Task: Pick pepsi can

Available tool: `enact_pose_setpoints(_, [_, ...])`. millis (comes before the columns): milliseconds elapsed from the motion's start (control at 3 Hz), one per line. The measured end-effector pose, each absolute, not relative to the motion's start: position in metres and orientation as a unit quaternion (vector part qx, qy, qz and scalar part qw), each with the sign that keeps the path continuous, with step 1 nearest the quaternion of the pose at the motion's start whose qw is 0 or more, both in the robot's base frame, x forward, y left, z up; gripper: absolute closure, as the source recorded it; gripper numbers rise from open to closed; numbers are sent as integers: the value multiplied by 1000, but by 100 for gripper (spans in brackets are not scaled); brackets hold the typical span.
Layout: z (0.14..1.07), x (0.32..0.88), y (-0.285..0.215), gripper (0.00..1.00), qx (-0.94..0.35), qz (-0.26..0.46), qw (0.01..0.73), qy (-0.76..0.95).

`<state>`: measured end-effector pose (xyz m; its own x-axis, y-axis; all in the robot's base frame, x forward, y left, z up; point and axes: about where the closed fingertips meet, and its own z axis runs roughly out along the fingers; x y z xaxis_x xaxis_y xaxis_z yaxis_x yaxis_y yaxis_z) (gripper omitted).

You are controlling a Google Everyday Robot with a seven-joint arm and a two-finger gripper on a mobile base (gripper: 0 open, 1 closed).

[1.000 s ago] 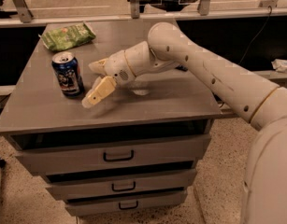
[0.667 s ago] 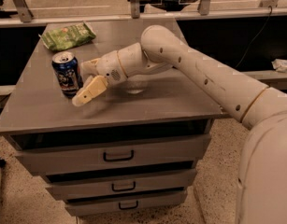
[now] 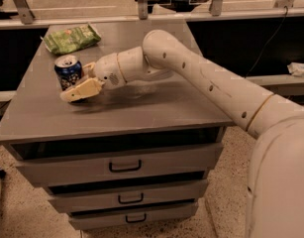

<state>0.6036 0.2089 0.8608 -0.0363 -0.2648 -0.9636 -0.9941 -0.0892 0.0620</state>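
Pepsi can (image 3: 68, 72): upright at the left side of the cabinet top (image 3: 156, 108); silver lid showing
Claw (image 3: 77, 81): mine, spread open at can height; near finger (image 3: 82, 89) lies across the front of the can's base, the other sits behind its right side; contact I cannot confirm
Doing it well: I would centre the can between both fingers, close squarely on its mid-body, squeeze gently; thin walls probably dent
Green snack bag (image 3: 72, 37): behind the can, apart; I would lift straight up to miss it
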Motion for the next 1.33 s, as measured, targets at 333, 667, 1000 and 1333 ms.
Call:
enact_pose_setpoints(333, [876, 612, 206, 70, -570, 461, 415, 539])
enact_pose_setpoints(667, [904, 625, 198, 94, -571, 455, 446, 518])
enact_pose_setpoints(1000, [946, 638, 186, 100, -561, 447, 487, 498])
enact_pose_setpoints(1333, [950, 640, 185, 100, -560, 446, 491, 496])
